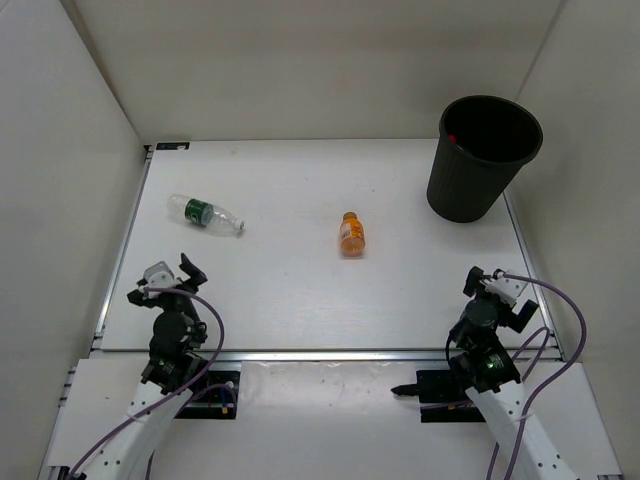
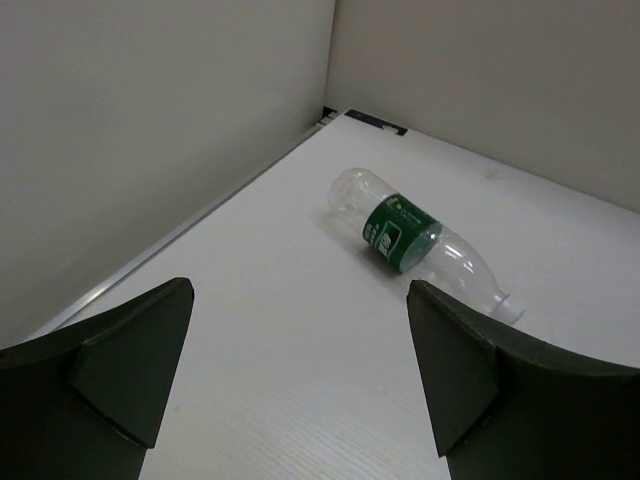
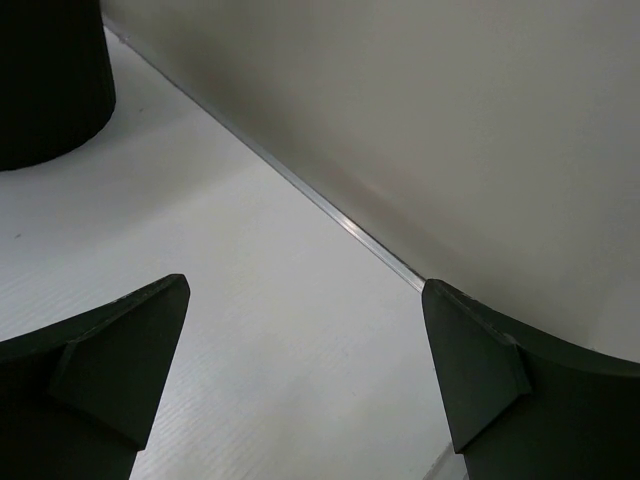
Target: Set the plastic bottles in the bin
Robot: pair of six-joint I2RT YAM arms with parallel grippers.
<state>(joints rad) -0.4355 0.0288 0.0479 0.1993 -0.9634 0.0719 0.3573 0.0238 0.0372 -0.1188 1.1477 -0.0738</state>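
The left fingers (image 2: 130,360) and right fingers (image 3: 110,360) are spread wide, empty. The green-labelled bottle (image 2: 400,232) lies on its side on the worktop (image 2: 250,400) ahead of the left fingers, apart from them. It is judged light, thin-walled, easily crushed and prone to rolling; a grip across the labelled middle is advised. The bin (image 1: 470,190) stands beyond the right fingers.

The table (image 1: 300,290) is matt white, its edge strip (image 1: 330,354) shiny metal, the bin (image 1: 460,190) dull ribbed black plastic, the green-labelled bottle (image 1: 205,213) clear glossy plastic.
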